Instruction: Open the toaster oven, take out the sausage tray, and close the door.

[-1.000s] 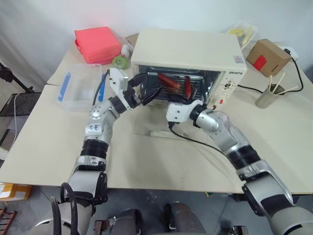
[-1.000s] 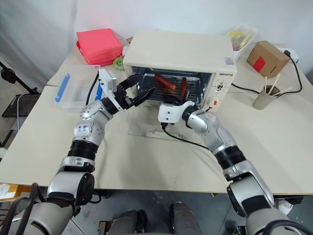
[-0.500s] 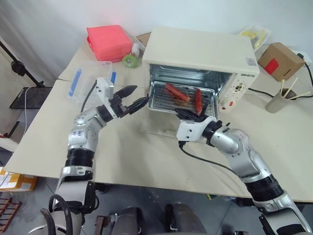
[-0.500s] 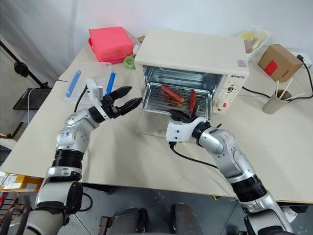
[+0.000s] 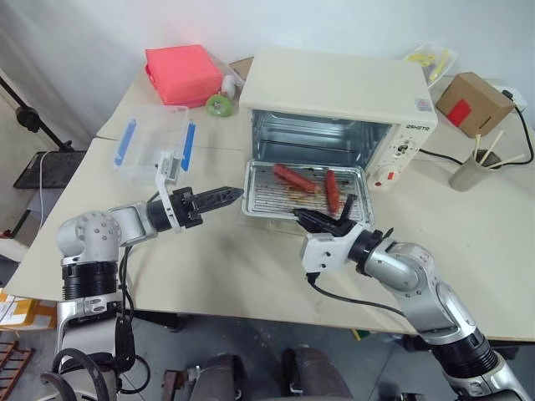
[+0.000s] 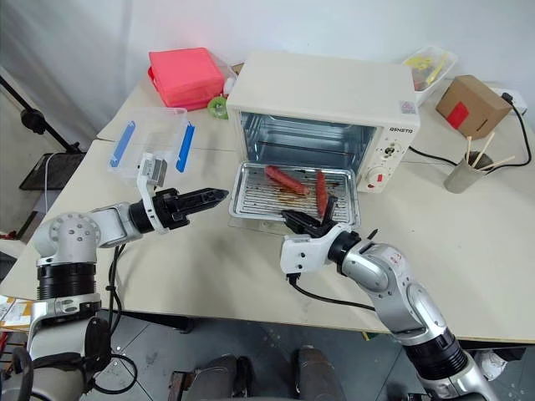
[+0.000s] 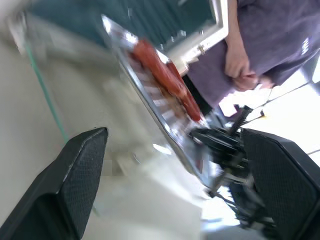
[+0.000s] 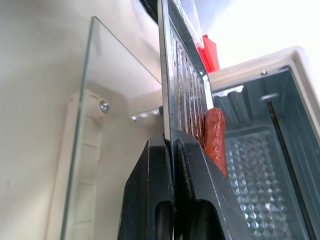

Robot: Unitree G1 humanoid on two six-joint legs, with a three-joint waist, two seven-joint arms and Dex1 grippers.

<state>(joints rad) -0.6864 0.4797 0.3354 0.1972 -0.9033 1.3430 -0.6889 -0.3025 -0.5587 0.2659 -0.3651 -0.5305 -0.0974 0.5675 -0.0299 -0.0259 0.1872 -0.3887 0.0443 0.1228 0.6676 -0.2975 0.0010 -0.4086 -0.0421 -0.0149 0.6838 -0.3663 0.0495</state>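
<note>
Right wrist view: right pincer [image 6: 311, 222] pinches the sausage tray [image 6: 292, 194] by its rim; left pincer [image 6: 206, 198] spread, empty. One-edge grip risks tilting, sausages [image 6: 285, 179] rolling off.

sausage tray [image 5: 304, 191] in front of toaster oven [image 5: 334, 104], over lowered door [image 8: 95, 145]; plastic container [image 5: 152, 154] left

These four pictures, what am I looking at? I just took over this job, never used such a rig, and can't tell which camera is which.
Two wide pictures come from the humanoid robot's head, looking down over both arms. The close ones sit on each wrist, looking along the black fingers. On the table the toaster oven has its door folded down. The right gripper is shut on the near rim of the sausage tray, now outside the oven. The left gripper hangs open beside it. A person's hand shows in the left wrist view.
</note>
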